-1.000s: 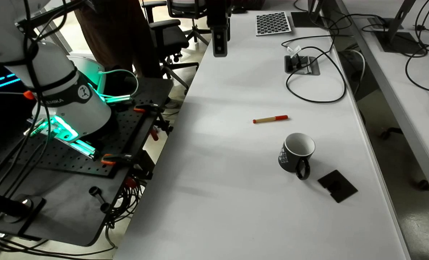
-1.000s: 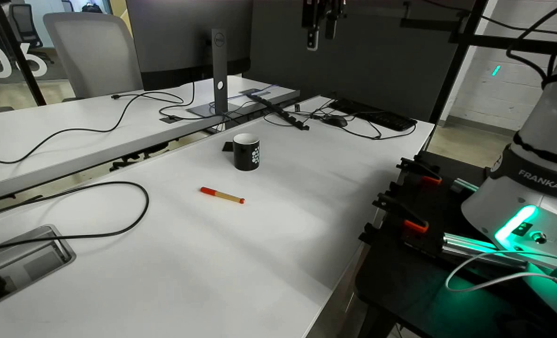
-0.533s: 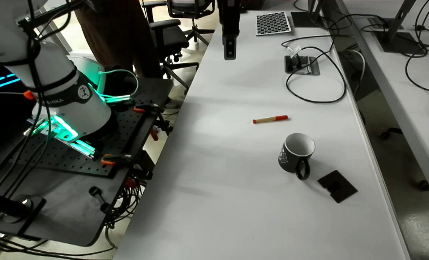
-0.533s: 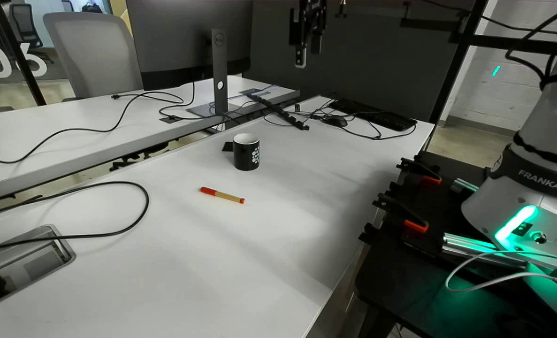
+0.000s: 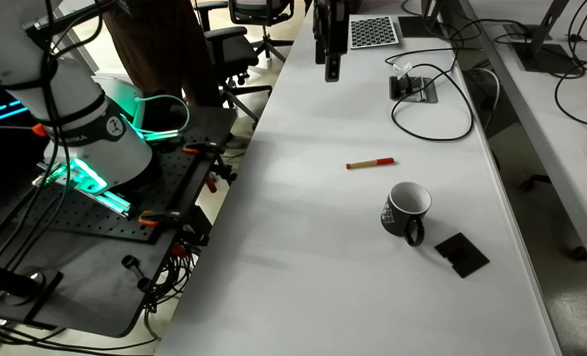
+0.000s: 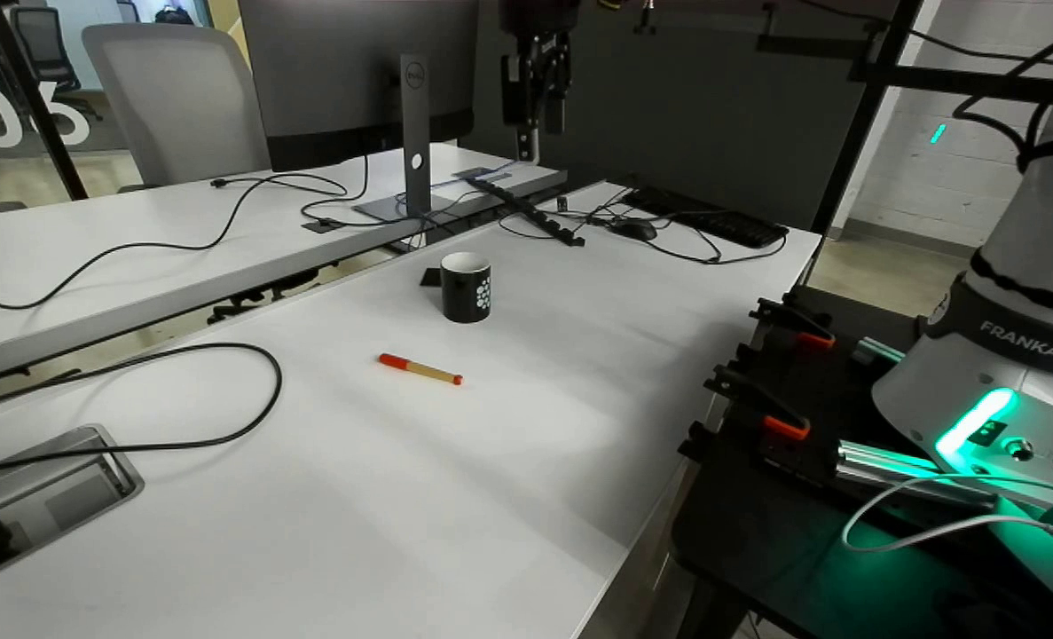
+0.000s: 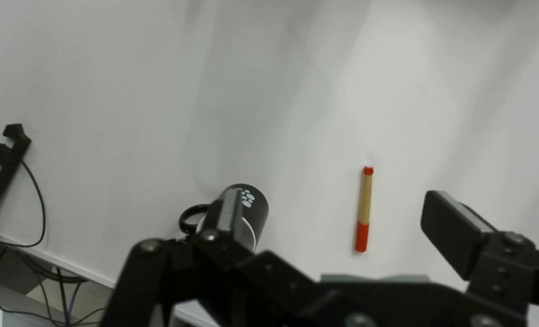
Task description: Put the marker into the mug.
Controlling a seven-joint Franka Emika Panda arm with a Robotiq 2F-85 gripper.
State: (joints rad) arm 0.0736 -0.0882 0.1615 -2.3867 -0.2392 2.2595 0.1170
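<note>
Wrist view: pincer (image 7: 333, 219) spread, one finger (image 7: 229, 213) partly hiding mug (image 7: 257, 208); mug unobstructed in both exterior views.

A white base (image 6: 925, 390) is ringed by a dark band (image 6: 1023, 343) lettered "FRANKA EM"; below the band a green light (image 6: 976, 421) is set, above it black cables (image 5: 50, 98) are strung. The black, angular pincer (image 7: 337, 220) is dotted with screws (image 7: 150, 245).

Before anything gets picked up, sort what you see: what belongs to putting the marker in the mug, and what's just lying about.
For the job:
thin tan-and-red marker
round black white-lined mug
open black end effector

Just lying about:
flat black square
looped black cable
dark-keyed silver keyboard
small black mouse
</note>
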